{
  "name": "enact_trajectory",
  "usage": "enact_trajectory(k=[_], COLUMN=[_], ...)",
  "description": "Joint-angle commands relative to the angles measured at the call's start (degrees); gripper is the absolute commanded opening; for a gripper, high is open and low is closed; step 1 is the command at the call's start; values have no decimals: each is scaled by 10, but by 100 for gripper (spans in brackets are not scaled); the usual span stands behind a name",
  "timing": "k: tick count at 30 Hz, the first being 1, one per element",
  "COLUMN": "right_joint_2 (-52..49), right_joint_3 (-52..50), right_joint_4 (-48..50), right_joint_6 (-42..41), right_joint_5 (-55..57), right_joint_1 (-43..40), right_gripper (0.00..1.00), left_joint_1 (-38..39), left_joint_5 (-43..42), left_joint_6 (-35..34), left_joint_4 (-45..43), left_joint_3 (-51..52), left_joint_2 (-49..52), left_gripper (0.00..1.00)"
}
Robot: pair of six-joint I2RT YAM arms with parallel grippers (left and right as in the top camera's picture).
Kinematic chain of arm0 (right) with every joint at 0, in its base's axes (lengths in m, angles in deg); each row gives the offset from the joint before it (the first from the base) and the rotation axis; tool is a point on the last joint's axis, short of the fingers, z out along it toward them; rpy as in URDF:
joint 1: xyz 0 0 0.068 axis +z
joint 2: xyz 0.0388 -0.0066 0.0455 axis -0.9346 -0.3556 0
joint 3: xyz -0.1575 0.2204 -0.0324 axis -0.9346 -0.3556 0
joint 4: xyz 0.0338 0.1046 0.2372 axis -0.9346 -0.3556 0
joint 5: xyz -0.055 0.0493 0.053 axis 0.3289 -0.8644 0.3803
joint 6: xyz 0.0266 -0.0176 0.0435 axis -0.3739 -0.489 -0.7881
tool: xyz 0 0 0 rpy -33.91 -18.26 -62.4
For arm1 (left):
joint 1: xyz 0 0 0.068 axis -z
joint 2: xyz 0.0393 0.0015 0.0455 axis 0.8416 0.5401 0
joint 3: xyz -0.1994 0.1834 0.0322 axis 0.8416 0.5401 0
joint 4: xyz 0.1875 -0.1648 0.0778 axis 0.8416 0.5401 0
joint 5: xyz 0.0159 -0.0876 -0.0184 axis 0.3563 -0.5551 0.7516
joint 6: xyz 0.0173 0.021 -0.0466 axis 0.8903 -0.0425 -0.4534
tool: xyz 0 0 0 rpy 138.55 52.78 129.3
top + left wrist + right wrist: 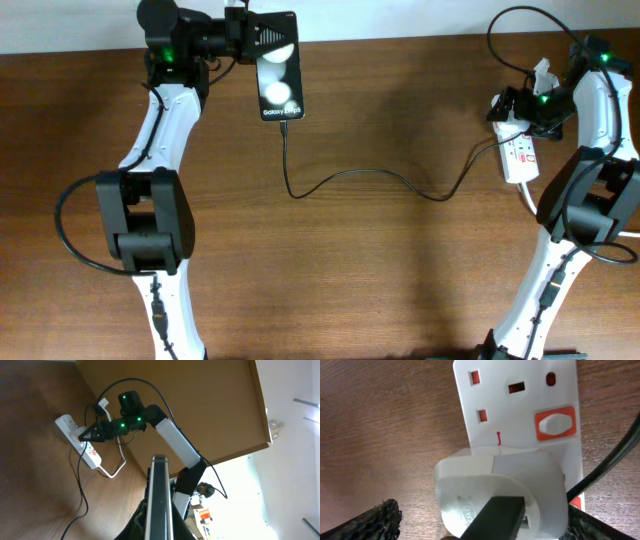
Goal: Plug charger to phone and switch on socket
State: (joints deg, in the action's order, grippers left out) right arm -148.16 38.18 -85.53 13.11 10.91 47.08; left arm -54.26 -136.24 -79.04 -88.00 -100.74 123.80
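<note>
The black phone is held up above the table, screen up. My left gripper is shut on its far end; in the left wrist view the phone stands edge-on between the jaws. The charger's thin black cable runs from the phone's near end to the white plug adapter seated in the socket strip. My right gripper hovers over the adapter, its fingers spread either side of it, open. An orange-framed switch sits next to the adapter.
The strip's thick white cord trails toward the right arm's base. The strip and the right arm also show in the left wrist view. An unused socket lies beyond the adapter. The cable loops across the table's middle.
</note>
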Motion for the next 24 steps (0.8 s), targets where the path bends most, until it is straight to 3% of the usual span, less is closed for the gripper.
enact_trajectory(k=[1, 24], right_joint_2=[-17, -18], right_joint_3=[2, -45], right_joint_4=[-10, -10], right_joint_6=[-16, -15], right_joint_5=[-57, -57], right_joint_1=[16, 33], right_gripper=[100, 100], left_joint_1=[2, 2], left_joint_5=[-2, -2], left_joint_6=[1, -12], left_joint_4=[-3, -3], left_joint_3=[-7, -7], left_joint_2=[-3, -3], left_gripper=[0, 0])
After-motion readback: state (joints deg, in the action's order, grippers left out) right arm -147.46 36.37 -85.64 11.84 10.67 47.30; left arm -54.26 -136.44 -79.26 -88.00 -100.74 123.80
